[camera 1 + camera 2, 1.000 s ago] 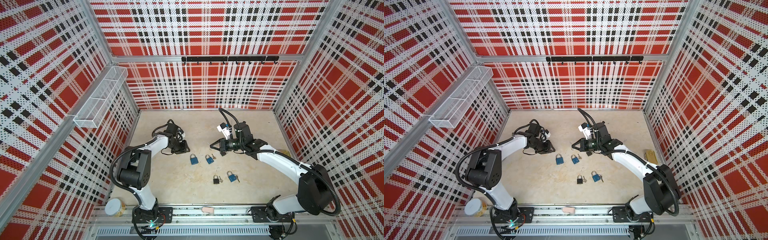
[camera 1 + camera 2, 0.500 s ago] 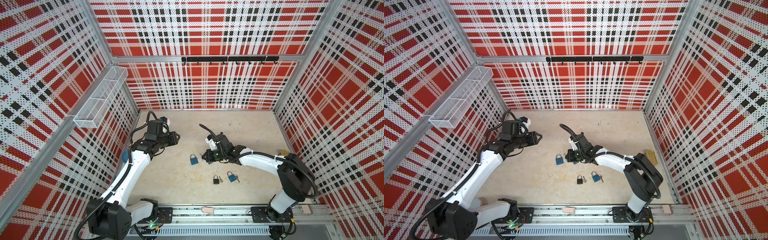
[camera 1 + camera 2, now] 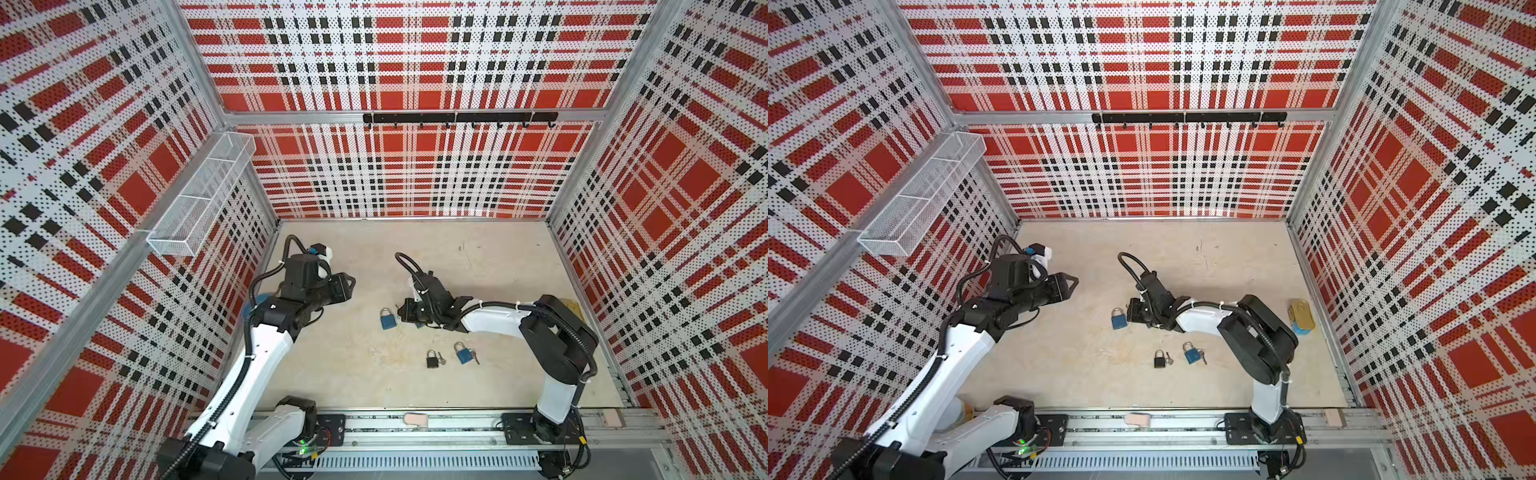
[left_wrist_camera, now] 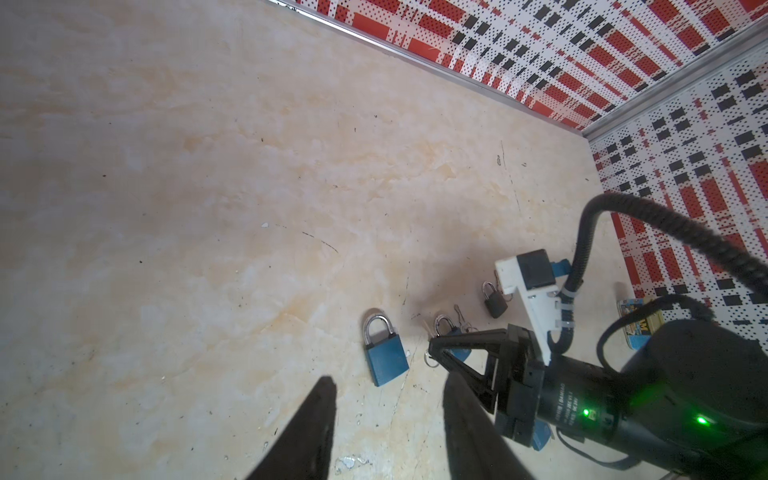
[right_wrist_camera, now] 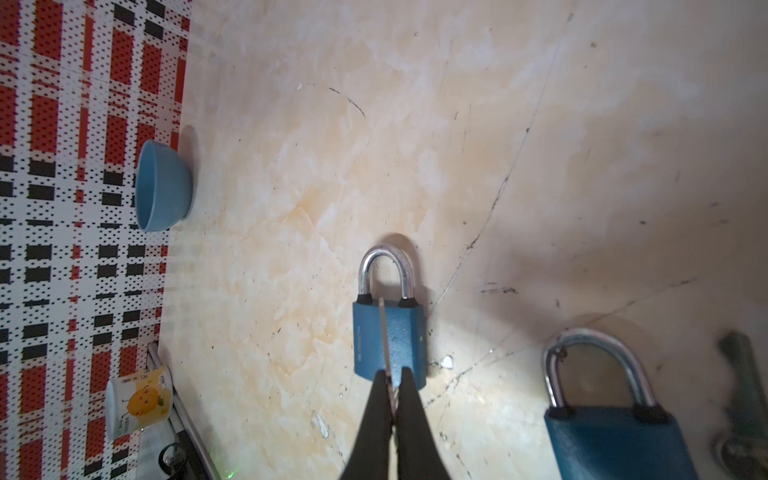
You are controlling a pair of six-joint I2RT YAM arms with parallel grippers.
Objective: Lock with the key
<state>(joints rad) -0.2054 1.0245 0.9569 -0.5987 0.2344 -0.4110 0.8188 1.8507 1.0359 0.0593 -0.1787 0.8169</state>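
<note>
My right gripper [image 5: 390,384] is shut on a thin metal key [image 5: 384,332]. Seen edge-on in the right wrist view, the key's blade runs across the body of a blue padlock [image 5: 388,332]. That padlock [image 3: 387,319] lies flat on the floor with its shackle toward the back wall. In both top views the right gripper [image 3: 401,311] sits low, just right of it. Whether the key touches the lock I cannot tell. My left gripper [image 4: 386,399] is open and empty, raised to the left of the padlock [image 4: 384,353]. In a top view the left gripper [image 3: 1073,284] points right.
A second blue padlock [image 5: 615,424] lies half under the right gripper. A black padlock [image 3: 432,358] and another blue padlock [image 3: 462,353] lie nearer the front, each with a key beside it. A blue bowl [image 5: 162,187] and cup [image 5: 137,403] sit by the left wall, a tin [image 3: 1302,318] by the right.
The right gripper has come left and down to the blue padlock, covering the one beside it. The left arm has lifted away and back, and its jaws have spread wider.
</note>
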